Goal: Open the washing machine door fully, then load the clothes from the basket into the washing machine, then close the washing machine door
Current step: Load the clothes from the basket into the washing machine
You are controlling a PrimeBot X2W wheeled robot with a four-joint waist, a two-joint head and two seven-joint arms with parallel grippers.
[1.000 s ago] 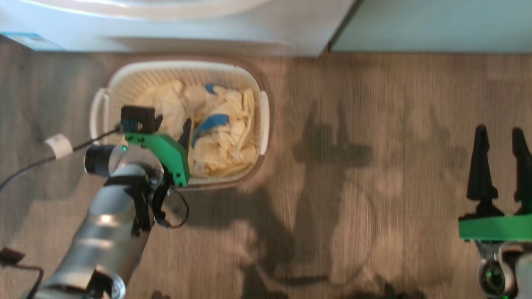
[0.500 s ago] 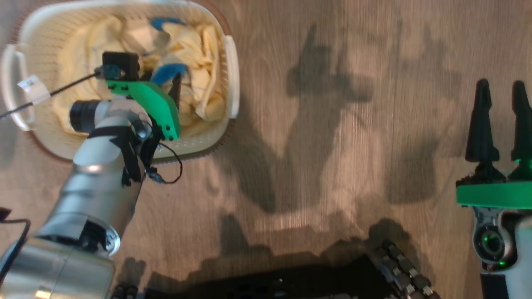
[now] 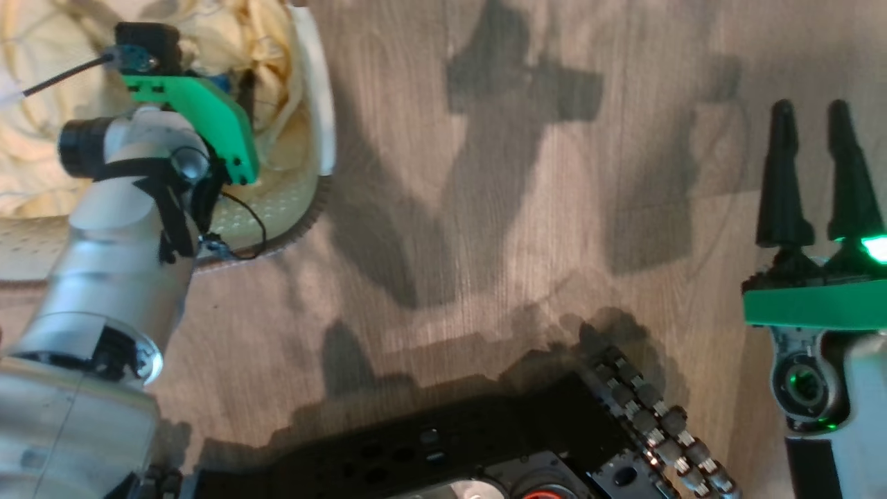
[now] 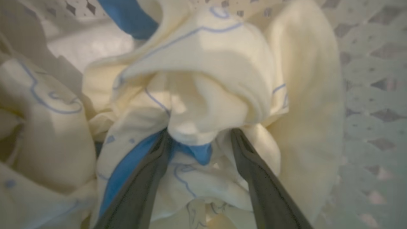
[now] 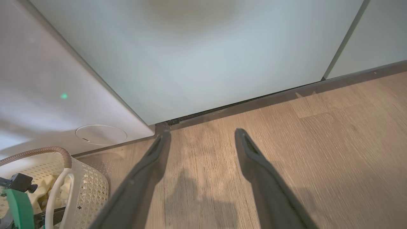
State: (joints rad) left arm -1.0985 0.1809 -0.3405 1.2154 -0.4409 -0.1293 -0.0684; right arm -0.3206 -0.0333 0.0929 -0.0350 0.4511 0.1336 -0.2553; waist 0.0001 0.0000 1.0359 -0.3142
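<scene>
The white basket (image 3: 320,132) with a brown rim sits at the head view's upper left and holds pale yellow clothes (image 3: 41,166) with blue trim. My left gripper (image 3: 234,86) reaches down into it. In the left wrist view the left gripper (image 4: 200,135) is open, its two fingers either side of a bunched fold of the clothes (image 4: 203,98), not closed on it. My right gripper (image 3: 811,173) is open over bare floor at the right, and the right gripper (image 5: 202,135) holds nothing. The washing machine (image 5: 47,79) shows its white lower front. The washing machine door is out of view.
A pale green cabinet front (image 5: 206,57) stands beside the machine. Wood floor (image 3: 499,208) spreads between the basket and my right arm. My own dark base (image 3: 485,450) with a cable chain lies along the bottom edge of the head view. The basket (image 5: 86,190) also shows low left in the right wrist view.
The head camera has tilted down, so the basket slid to the upper left and my base came into view. My left gripper has gone deeper among the clothes.
</scene>
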